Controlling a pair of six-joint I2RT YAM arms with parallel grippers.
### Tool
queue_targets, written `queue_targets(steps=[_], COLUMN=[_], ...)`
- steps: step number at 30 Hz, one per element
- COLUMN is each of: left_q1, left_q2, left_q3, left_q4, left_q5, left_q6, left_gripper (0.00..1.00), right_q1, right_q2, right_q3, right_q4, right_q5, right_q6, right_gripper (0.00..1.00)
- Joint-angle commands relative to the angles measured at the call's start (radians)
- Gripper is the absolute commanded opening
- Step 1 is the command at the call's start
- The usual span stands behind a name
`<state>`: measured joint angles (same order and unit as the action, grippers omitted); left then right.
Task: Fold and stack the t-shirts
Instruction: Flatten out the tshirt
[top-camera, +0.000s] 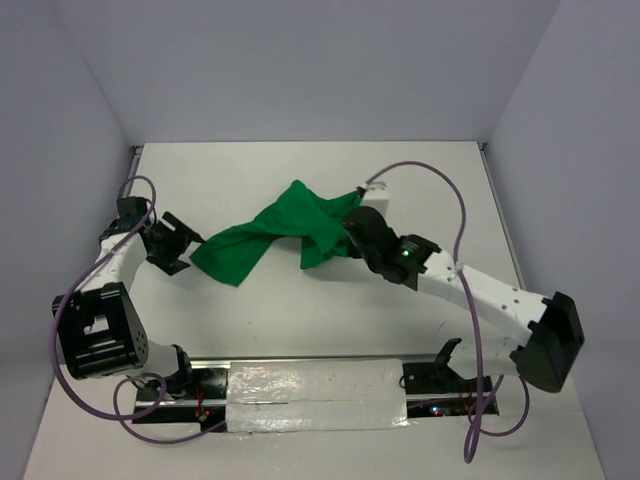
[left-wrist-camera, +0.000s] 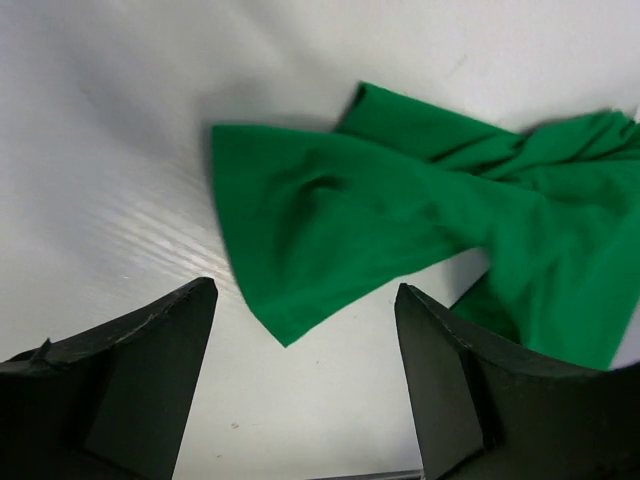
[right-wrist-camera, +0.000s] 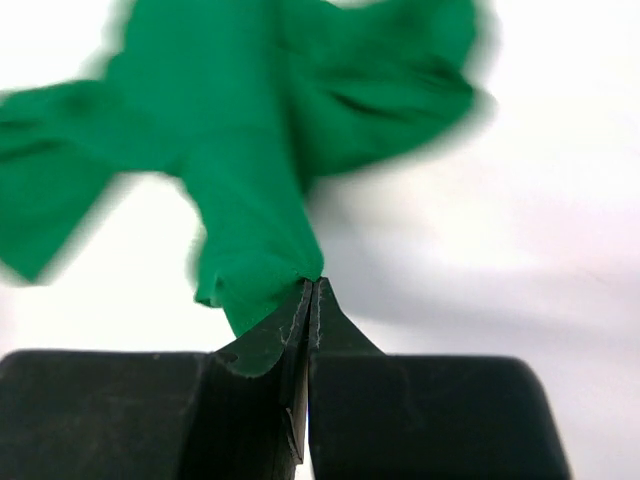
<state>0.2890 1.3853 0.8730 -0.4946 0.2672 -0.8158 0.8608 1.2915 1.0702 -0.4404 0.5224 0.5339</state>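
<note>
table (top-camera: 300, 320): white | walls (top-camera: 300, 60): plain pale grey | light: even

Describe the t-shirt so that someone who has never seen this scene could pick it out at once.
Start at the white table. Near its middle is a crumpled t-shirt, one edge pinched in the shut right tool, its other end reaching toward the open left tool. It is plain bright green, the only cloth there.

A white table (top-camera: 300, 320) carries what looks like silvery tape (top-camera: 315, 395) at its near edge.
</note>
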Motion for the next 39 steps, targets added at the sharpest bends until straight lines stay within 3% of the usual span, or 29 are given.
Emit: queue_targets(steps=[1,8,14,18,23,25,27,33,39], left_q1=[-0.046,-0.111,-0.143,-0.186,-0.362,-0.366,-0.363,-0.363,-0.366], left_q2=[0.017,0.053,0.081,0.009,-0.089,-0.109,-0.121,-0.18,-0.123], left_q3=[0.066,0.109,0.1,0.014,-0.029,-0.071,-0.11,-0.328,-0.373], left_q4=[-0.007,0.001,-0.036,-0.006,-0.07,-0.09,-0.108,0.111,0.32], left_q5=[0.032,-0.008,-0.017,0.096,-0.09,-0.231,-0.263,-0.137,-0.062], left_q6=[0.044,0.033,0.009,-0.061,-0.12,-0.115,-0.109,-0.184,-0.209], left_gripper=[0.85,0.86,0.86,0.87,0.85,0.85,0.86,0.9,0.81], right_q1=[-0.064,-0.173,-0.23,-0.232,-0.232,-0.23,-0.23,-0.23,-0.23], right_q2=[-0.156,-0.327,-0.33,-0.305,-0.258,-0.239,-0.225,-0.204,-0.187], right_q3=[-0.139,-0.23,-0.268,-0.283,-0.271,-0.263,-0.257,-0.26,-0.276], right_q4=[-0.058,-0.172,-0.172,-0.156,-0.132,-0.123,-0.115,-0.103,-0.087], right_q5=[0.132,0.248,0.165,0.127,0.096,0.085,0.071,0.05,0.036], right_q6=[0.02,0.145,0.15,0.15,0.14,0.135,0.129,0.12,0.118], right_gripper=[0.0,0.0,0.0,0.0,0.0,0.0,0.0,0.0,0.0])
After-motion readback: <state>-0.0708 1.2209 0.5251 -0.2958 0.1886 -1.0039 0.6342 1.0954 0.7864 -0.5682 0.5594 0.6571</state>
